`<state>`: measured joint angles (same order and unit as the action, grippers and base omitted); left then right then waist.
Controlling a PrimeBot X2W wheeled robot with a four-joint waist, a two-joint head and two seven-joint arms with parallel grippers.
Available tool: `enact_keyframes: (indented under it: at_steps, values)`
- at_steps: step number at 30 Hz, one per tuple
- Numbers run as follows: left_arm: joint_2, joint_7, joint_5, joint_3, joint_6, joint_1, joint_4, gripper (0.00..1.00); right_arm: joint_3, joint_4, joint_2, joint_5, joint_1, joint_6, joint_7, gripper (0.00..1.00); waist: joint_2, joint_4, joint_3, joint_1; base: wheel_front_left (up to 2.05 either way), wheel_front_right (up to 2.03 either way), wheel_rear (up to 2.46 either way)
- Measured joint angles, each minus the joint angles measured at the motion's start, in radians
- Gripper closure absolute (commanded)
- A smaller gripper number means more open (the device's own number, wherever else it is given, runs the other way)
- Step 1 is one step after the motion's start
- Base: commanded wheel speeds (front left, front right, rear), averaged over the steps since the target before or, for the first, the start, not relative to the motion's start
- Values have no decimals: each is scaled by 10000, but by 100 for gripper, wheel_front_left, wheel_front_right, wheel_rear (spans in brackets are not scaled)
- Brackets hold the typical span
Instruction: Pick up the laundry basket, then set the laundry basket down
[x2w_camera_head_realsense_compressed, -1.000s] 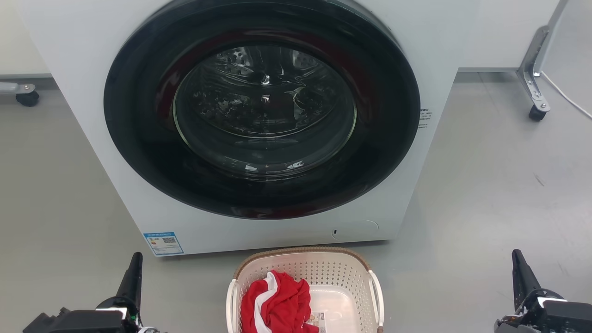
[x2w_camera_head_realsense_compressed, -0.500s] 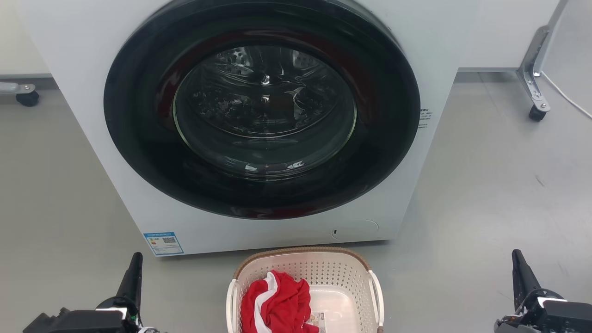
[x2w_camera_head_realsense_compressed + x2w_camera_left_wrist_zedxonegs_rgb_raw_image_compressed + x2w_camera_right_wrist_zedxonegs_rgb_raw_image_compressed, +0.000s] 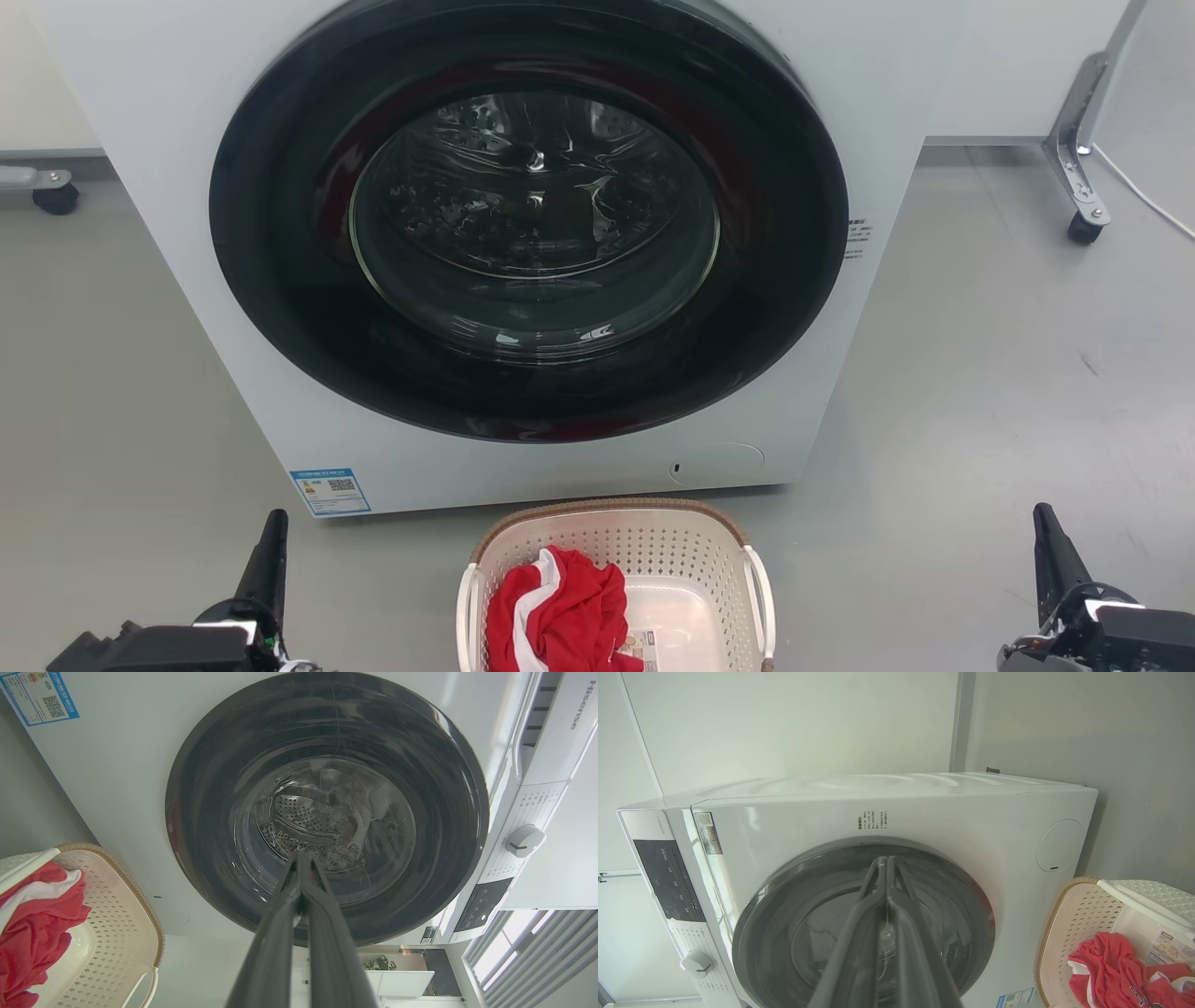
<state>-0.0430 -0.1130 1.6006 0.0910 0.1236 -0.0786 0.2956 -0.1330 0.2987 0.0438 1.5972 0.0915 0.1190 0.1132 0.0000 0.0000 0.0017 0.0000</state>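
The laundry basket (image 3: 691, 551), cream-white and perforated with a brown woven-look rim, stands on the floor at the bottom centre of the head view, just in front of the washing machine. A red and white garment (image 3: 560, 611) lies in its left half. The basket also shows in the left wrist view (image 3: 121, 919) and the right wrist view (image 3: 1083, 919). My left gripper (image 3: 274, 523) sits well to the basket's left, fingers pressed together and empty (image 3: 301, 858). Far off on the basket's other side is my right gripper (image 3: 1043, 516), likewise shut with nothing held (image 3: 883, 861).
A white front-loading washing machine (image 3: 168, 121) with a large dark round door (image 3: 532, 215) rises directly behind the basket. A caster leg (image 3: 1083, 224) stands at the far right and another caster (image 3: 56, 196) at the far left. Grey floor (image 3: 1008, 392) spreads on both sides.
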Motion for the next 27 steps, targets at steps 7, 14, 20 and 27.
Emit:
enact_keyframes:
  at_steps: [7, 14, 20, 27]
  values:
    - [0, 0, 0, 0, 0, 0, 0, 100, 0, 0, 0, 0, 0, 0, 0, 100, 0, 0, 0, 0, 0, 0, 0]
    - [0, 0, 0, 0, 0, 0, 0, 100, 0, 0, 0, 0, 0, 0, 0, 100, 0, 0, 0, 0, 0, 0, 0]
    - [0, 0, 0, 0, 0, 0, 0, 100, 0, 0, 0, 0, 0, 0, 0, 100, 0, 0, 0, 0, 0, 0, 0]
    - [0, 0, 0, 0, 0, 0, 2, 100, 0, -2, 0, 0, 0, 0, 0, 100, 0, 0, 0, 0, 0, 0, 0]
